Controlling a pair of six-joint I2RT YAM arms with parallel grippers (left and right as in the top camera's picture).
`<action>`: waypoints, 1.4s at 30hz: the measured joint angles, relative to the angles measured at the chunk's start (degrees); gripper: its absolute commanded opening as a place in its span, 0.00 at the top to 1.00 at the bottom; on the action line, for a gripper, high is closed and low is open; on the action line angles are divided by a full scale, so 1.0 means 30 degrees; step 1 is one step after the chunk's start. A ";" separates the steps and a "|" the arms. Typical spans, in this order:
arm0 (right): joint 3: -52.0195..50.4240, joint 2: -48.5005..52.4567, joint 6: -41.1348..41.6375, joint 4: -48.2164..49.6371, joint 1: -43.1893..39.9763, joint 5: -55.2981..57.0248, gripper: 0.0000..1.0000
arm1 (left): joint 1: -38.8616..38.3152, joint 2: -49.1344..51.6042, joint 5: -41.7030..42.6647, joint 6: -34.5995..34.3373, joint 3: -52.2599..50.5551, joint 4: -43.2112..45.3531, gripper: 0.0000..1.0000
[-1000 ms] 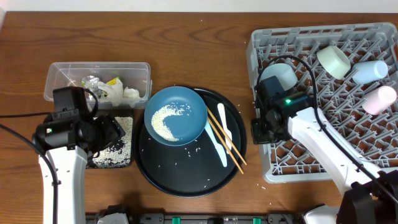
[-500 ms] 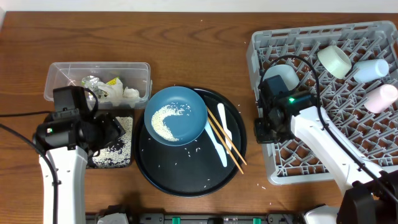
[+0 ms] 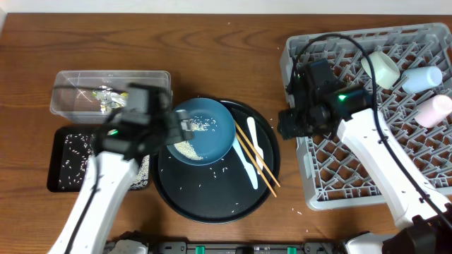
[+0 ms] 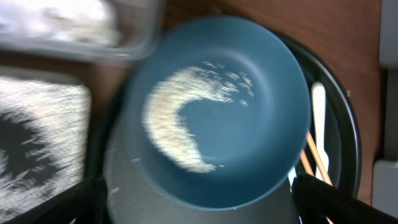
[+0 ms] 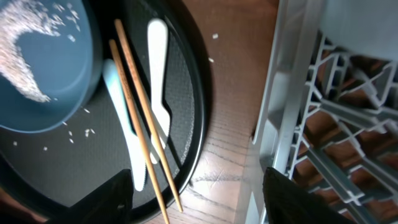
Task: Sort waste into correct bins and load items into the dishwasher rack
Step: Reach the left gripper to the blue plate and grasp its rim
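Low in the left wrist view, the left tool [image 4: 199,202] hangs with fingers wide apart and empty over the blue bowl [image 4: 217,112]. The bowl sits mid-frame on the round tray [image 3: 212,204], with rice [image 4: 168,124] inside. At right, the right tool [image 5: 202,199], also apart and empty, hovers beside the rack [image 3: 424,176], with chopsticks [image 5: 143,118] and spoon [image 5: 158,81] beyond. Clearing the rice seems to be the step in hand. The next move calls for gripping the bowl's rim and tipping it over the black bin [image 3: 60,159] at left.
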 measured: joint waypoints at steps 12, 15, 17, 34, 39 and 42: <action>0.0831 0.0000 0.1399 -0.2004 -0.2849 0.1683 0.38 | -0.4896 0.5683 -0.0051 0.0342 0.1064 0.4146 0.05; 0.0831 0.0000 0.1472 -0.2171 -0.3322 0.1800 0.38 | -0.5370 0.6732 -0.0051 0.0350 0.1064 0.5253 0.07; 0.0831 0.0000 0.1472 -0.2178 -0.3424 0.1800 0.38 | -0.5595 0.7410 -0.0051 0.0379 0.1071 0.5799 0.10; 0.0831 0.0000 0.1464 -0.2186 -0.3424 0.1814 0.38 | -0.6543 1.0870 -0.0291 0.0321 0.1071 0.6492 0.71; 0.0831 0.0000 0.1464 -0.2186 -0.3424 0.1814 0.38 | -0.6615 1.0703 -0.0918 0.0401 0.1392 0.6040 0.94; 0.0831 0.0000 0.1464 -0.2186 -0.3424 0.1814 0.38 | -0.6652 1.0360 -0.1399 0.0401 0.1515 0.5894 0.94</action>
